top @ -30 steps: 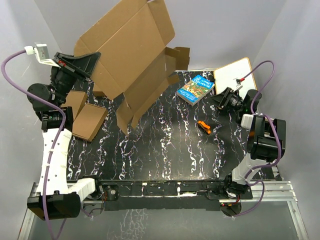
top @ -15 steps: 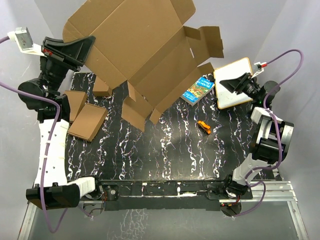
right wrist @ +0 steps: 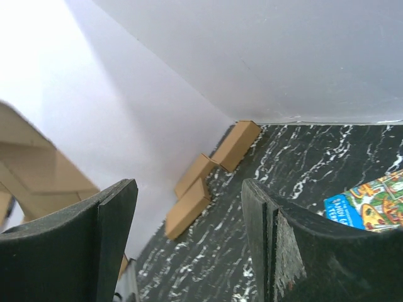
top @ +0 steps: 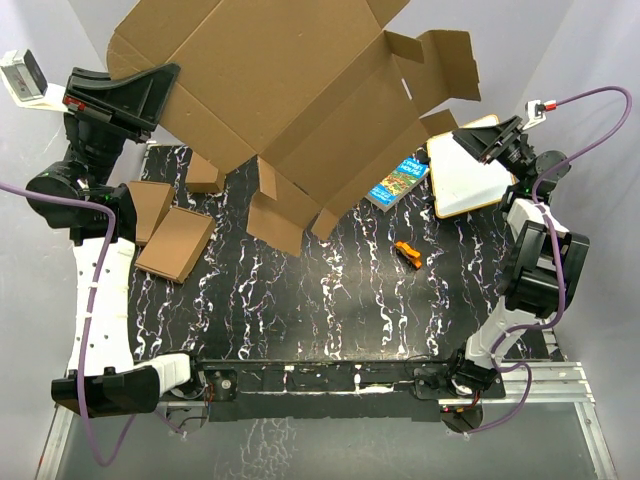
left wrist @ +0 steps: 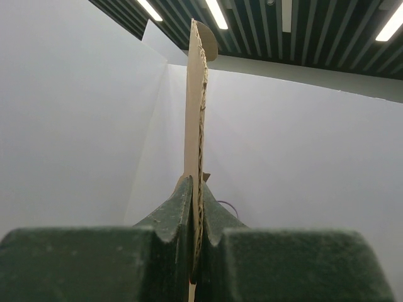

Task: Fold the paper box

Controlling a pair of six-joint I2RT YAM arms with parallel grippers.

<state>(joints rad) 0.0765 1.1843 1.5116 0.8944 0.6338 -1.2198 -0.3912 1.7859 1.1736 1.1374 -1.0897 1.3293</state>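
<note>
The paper box [top: 290, 90] is a big brown die-cut cardboard sheet, held in the air over the table's back left with its flaps hanging toward the black marbled table [top: 330, 300]. My left gripper [top: 165, 85] is shut on its left edge. In the left wrist view the left gripper [left wrist: 196, 189] pinches the corrugated edge of the paper box [left wrist: 195, 100], which stands upright. My right gripper [top: 468, 140] is raised at the back right, open and holding nothing. In the right wrist view the right gripper [right wrist: 189, 207] is spread wide, and a corner of the paper box [right wrist: 38, 170] shows at the left.
Three small folded brown boxes [top: 175, 240] [top: 150, 205] [top: 205, 175] lie at the table's left; they also show as brown boxes [right wrist: 201, 189] in the right wrist view. A blue book [top: 398, 180] [right wrist: 371, 201], a whiteboard [top: 470, 175] and a small orange object [top: 407, 252] lie on the right.
My left arm has lifted the sheet higher and swung it rightward, unfolding it wider. My right gripper has risen toward the back right and opened further.
</note>
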